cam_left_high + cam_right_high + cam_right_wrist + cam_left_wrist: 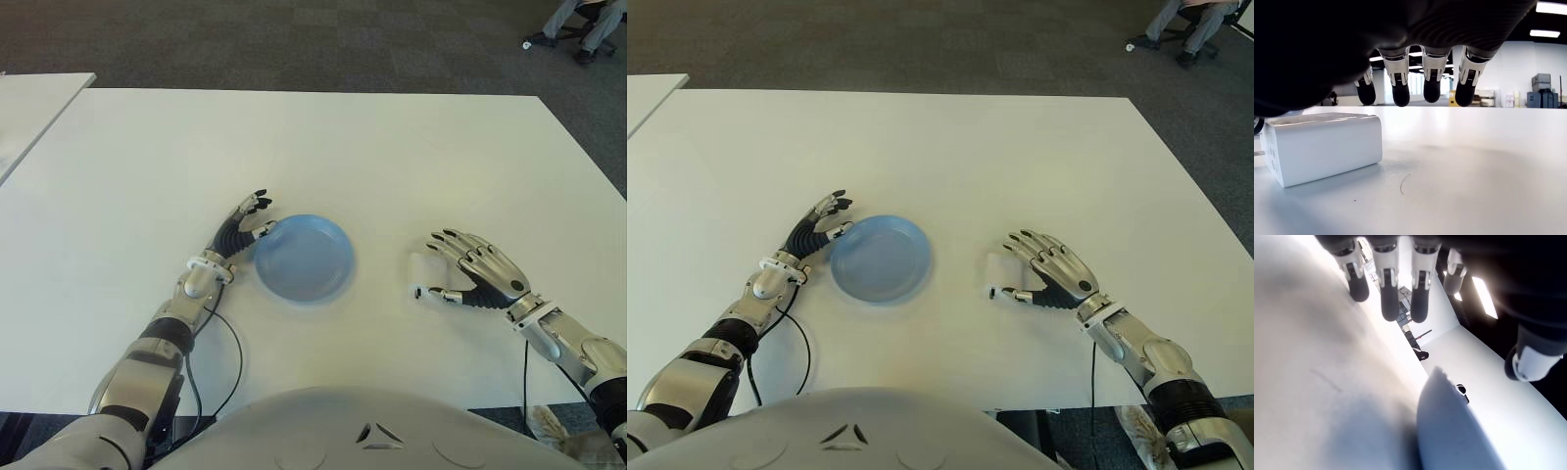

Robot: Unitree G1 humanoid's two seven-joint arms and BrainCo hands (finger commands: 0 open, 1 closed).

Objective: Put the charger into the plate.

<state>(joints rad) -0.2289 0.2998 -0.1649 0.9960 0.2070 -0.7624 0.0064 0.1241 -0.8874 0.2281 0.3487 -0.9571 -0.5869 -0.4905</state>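
A light-blue plate (306, 258) with nothing in it lies on the white table (392, 147), a little left of centre. The charger (996, 267), a small white block, lies flat on the table to the plate's right. My right hand (441, 266) hovers just over it with fingers spread and thumb out. The right wrist view shows the charger (1322, 147) untouched on the table below the straight fingers (1432, 85). At the plate's left rim my left hand (257, 213) shows open, its fingers relaxed and holding nothing. The plate (1459, 431) shows in the near part of the left wrist view.
A second white table (39, 98) stands at the far left. Beyond the table's far right corner a person's legs and a chair base (578, 29) show on the dark carpet. A black cable (235, 362) loops by my left forearm near the front edge.
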